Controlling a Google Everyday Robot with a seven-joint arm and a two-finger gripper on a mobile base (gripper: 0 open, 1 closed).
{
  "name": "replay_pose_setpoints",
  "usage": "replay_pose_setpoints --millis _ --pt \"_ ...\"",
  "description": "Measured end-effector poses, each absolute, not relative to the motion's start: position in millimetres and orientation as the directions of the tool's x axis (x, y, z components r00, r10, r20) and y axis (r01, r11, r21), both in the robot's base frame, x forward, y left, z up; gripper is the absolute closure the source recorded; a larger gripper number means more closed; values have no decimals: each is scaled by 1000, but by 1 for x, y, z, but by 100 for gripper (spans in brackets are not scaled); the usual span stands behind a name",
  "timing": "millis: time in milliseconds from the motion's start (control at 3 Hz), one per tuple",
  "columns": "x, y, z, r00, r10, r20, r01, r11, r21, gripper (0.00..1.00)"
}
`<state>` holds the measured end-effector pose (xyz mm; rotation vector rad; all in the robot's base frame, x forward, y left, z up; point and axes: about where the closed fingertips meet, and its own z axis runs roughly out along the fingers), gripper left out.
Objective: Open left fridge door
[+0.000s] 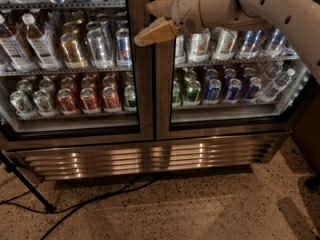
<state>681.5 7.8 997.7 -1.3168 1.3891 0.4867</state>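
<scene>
Hovering at centre stile (149, 99), my tan two-finger gripper (151, 20), fingers (152, 32) spread, holds nothing; steel-framed glass left fridge door (70, 59) shut; grasp, pull both ahead.

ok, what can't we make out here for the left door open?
Camera view only:
- left fridge door: top cut off by the upper edge; no handle discernible.
- gripper, open, over the doors' centre frames: contact with the door cannot be judged, no depth cue.
- fridge: upper right shelves hidden by the arm.
- cans: labels too blurred.
</scene>
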Motion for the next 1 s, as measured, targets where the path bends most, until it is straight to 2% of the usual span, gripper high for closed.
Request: replay_pose_setpoints --millis 667,1000 --pt "684 13 991 224 -438 -870 -881 290 -373 29" --pt "688 16 985 229 -449 -864 -882 280 -379 27"
